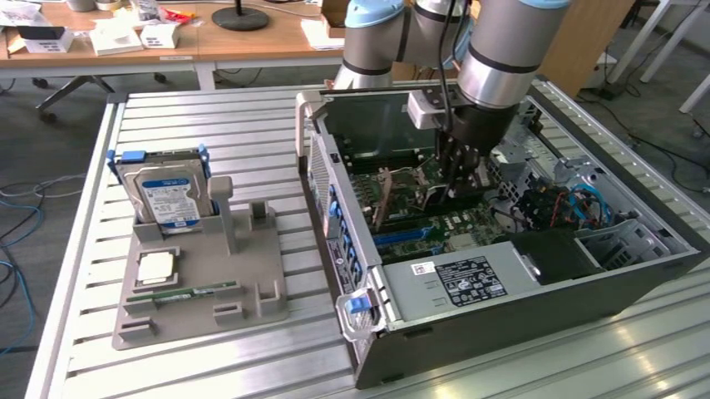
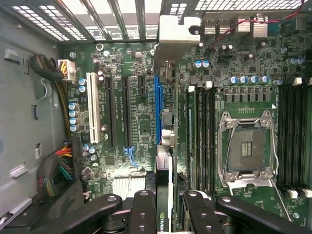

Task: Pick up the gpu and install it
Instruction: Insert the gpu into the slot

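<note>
Your claw (image 1: 455,187) reaches straight down into an open computer case (image 1: 533,324) on the exterior view's right. Its black fingers (image 2: 144,214) are drawn in narrow and grip the gpu (image 2: 163,195) from both sides.

The gpu stands on edge between them. From the wrist it shows as a thin strip, with a green logo close to the fingers. Its silvery bracket (image 2: 173,34) sits at the end by the case's perforated rear wall. The card runs just beside a long blue slot (image 2: 157,107) on the green motherboard (image 2: 136,126). You cannot tell from these views whether its edge is seated in a slot.

Around the card:
- A white slot (image 2: 91,107) and several black ones lie parallel on one side.
- An open processor socket (image 2: 246,146) in a metal frame lies on the other side.
- The silver arm (image 1: 500,50) rises above the claw, out of the case.
- A grey power supply (image 1: 455,278) with a black label fills the case's near corner.

The case lies on its side on a slatted metal counter (image 1: 222,125). Well apart from it, toward the exterior view's left, a grey holder (image 1: 255,307) rests on the counter.
- A silver hard drive (image 1: 169,199) with a blue-and-white label stands upright at the holder's far end.
- A square processor chip (image 1: 155,266) lies flat nearer you.
- A narrow green memory stick (image 1: 183,293) lies flat just near of the chip.

A wooden desk (image 1: 222,46) with papers and small boxes stands at the far side.
</note>
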Tool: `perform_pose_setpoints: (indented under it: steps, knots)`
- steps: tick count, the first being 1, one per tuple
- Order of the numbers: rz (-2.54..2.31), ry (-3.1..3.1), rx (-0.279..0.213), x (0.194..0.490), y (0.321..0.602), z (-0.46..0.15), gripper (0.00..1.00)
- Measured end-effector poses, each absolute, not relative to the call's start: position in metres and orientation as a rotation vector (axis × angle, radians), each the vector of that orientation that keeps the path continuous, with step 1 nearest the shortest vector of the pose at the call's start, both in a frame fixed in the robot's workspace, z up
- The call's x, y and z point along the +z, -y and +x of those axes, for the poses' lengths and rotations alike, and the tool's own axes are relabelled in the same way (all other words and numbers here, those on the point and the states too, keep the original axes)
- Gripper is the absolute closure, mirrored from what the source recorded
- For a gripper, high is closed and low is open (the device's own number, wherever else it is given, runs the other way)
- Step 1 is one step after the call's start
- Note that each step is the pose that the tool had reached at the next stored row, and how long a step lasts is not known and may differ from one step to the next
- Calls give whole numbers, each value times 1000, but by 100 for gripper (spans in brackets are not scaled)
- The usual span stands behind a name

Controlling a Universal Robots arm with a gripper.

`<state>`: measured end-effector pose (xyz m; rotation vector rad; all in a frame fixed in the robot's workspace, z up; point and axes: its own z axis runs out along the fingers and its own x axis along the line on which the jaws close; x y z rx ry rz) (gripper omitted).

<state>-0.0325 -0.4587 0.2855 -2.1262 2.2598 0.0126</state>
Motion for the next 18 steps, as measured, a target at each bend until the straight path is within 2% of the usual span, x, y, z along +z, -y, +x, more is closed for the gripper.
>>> perform_pose_setpoints:
  steps: [18]
  knots:
    - [-2118, -2252, 31, 281, 465, -40, 74]
